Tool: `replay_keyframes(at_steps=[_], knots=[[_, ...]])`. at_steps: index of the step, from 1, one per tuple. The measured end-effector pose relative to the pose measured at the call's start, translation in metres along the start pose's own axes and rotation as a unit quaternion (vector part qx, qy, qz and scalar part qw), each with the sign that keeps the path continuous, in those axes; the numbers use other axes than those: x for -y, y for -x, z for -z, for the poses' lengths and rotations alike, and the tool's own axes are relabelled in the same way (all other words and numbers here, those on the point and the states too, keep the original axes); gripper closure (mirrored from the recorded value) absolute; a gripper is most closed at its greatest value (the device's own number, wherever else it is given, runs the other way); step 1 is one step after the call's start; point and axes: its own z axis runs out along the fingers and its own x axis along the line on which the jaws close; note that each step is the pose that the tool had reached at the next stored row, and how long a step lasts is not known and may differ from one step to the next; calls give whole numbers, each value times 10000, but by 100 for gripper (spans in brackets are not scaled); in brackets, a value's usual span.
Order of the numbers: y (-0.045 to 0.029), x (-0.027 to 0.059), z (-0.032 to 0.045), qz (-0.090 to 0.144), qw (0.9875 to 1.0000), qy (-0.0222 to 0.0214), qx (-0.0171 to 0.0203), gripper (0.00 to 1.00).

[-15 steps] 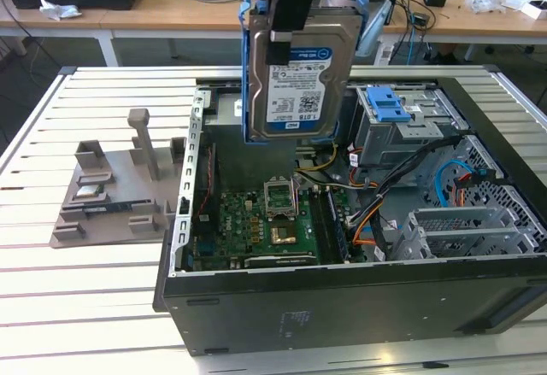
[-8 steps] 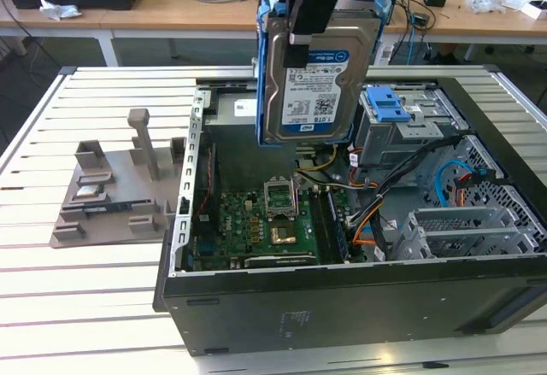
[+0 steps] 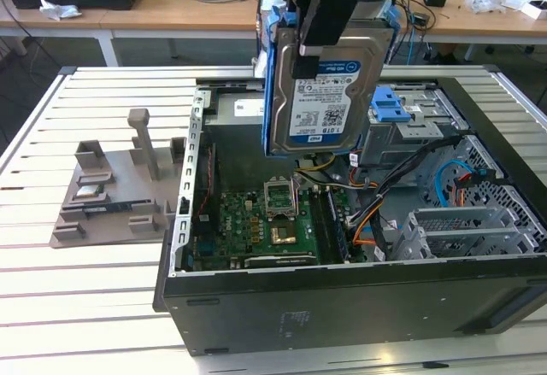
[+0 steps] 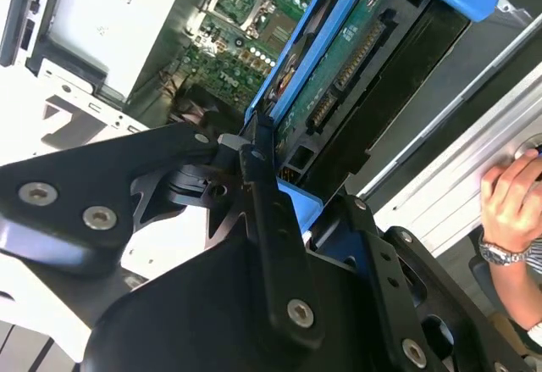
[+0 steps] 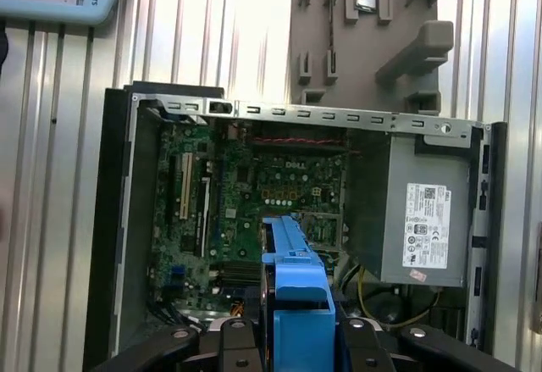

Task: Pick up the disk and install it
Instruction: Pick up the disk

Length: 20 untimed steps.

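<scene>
In the exterior view, a grey stand [image 3: 111,189] with upright posts sits on the slatted counter [image 3: 51,307], at nine o'clock from the open case [image 3: 342,294] and just beside its wall. The case lies on its side with the green motherboard [image 3: 256,225] exposed.

Above the board, at twelve o'clock from its socket, the claw [image 3: 318,46] is clamped on the disk [image 3: 329,102]. It grips the disk by the upper end and holds it on edge, the white-and-blue label facing the camera and the blue rails running down both sides. The disk hangs clear of the board. Its lower edge is level with the top of the case, and whether it touches the cables below cannot be told.

At three o'clock from the disk, just beside it, stands the grey cage [image 3: 402,136] with its blue latch [image 3: 391,103] on top.

In the second wrist view, black fingers [image 4: 269,219] pinch the blue carrier, and the disk [image 4: 339,63] shows its circuit-board side above the case. A person's hand [image 4: 512,198] rests on the counter's edge.

In the first wrist view, the blue rail of the disk [image 5: 296,304] hangs over the motherboard [image 5: 254,194], with the power supply [image 5: 428,211] alongside and the stand [image 5: 364,41] beyond the case wall.
</scene>
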Motion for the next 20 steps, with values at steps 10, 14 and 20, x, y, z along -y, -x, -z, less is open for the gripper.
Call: replay_keyframes(at_steps=[10, 14, 20], knots=[[-285, 35, -8, 0, 10000, 0, 0, 63], [-397, 51, -12, 0, 10000, 0, 0, 63], [-536, 69, -14, 0, 10000, 1, -1, 63]])
